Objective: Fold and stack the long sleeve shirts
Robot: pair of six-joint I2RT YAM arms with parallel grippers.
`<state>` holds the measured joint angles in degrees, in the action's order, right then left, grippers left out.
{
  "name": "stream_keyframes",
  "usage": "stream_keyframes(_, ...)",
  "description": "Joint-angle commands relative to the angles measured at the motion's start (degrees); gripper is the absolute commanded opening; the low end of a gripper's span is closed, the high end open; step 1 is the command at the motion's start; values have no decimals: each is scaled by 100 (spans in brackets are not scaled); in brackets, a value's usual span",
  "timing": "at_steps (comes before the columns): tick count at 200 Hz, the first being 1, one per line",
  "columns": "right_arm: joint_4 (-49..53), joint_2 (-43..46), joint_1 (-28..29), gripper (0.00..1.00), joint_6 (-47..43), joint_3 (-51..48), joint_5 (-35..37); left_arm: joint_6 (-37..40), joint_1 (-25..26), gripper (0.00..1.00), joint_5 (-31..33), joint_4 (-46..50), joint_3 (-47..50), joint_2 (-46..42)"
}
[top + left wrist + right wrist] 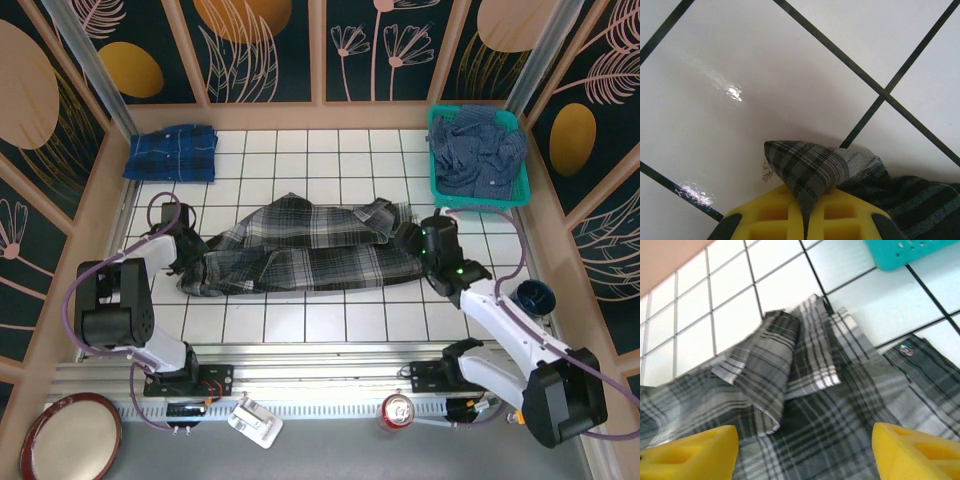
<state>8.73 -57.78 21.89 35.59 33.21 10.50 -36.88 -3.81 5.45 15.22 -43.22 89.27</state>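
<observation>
Grey plaid shirt (810, 167) is what I am gripping: my left gripper (806, 220) is pinching one pointed corner of it, the jaws pressed together with a fold of cloth standing up between them, and the rest of that corner is trailing off to the right of the jaws. Just beyond them the tiled table (740, 60) is lying bare. My right gripper (805, 450) is hovering with its jaws spread wide and holding nothing; the same shirt is lying directly beneath and ahead of them, with a folded-over flap ahead and to their left. From above, the shirt is stretching in a rumpled band between my two grippers, the left one (188, 262) at its left end and the right one (412, 243) at its right end. Ahead of my right jaws the teal basket (436, 185) is sitting near them, with the navy shirt (478, 150) bunched inside it. Well ahead of my left jaws the blue plaid shirt (172, 152) is lying folded by the table's far edge.
</observation>
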Motion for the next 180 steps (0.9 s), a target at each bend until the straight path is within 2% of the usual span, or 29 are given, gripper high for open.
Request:
stream_keyframes(1, -179, -709, -65, 77, -561, 469, -886, 84, -67, 5, 164, 105, -112, 140)
stream_keyframes(10, 135, -1286, -48, 81, -809, 936, -927, 76, -81, 4, 184, 137, -144, 160)
stream_keyframes(24, 575, -2171, 71, 81, -1359, 1720, -927, 60, -102, 4, 214, 174, -187, 154)
stream_keyframes(50, 1288, -3712, 272, 81, -1894, 2913, -291, 38, -127, 4, 223, 187, -284, 133)
stream_keyframes(74, 1591, -4527, 281, 75, -2082, 3346, 55, 19, -137, 4, 254, 236, -405, 210)
stream_keyframes(85, 1597, -4620, 264, 68, -2018, 3335, 258, 27, -145, 4, 265, 261, -463, 243)
stream_keyframes(103, 1493, -4526, 168, 62, -1984, 3210, 395, 42, -172, 4, 314, 287, -520, 292)
stream_keyframes(133, 1668, -4224, -186, 33, -1714, 2974, 1052, 65, -283, 3, 342, 290, -505, 302)
stream_keyframes(166, 1971, -3737, -666, 31, -1382, 2515, 1520, 84, -346, 3, 310, 271, -494, 275)
stream_keyframes(180, 2046, -3353, -808, 44, -1187, 2242, 1614, 76, -348, 3, 281, 253, -494, 275)
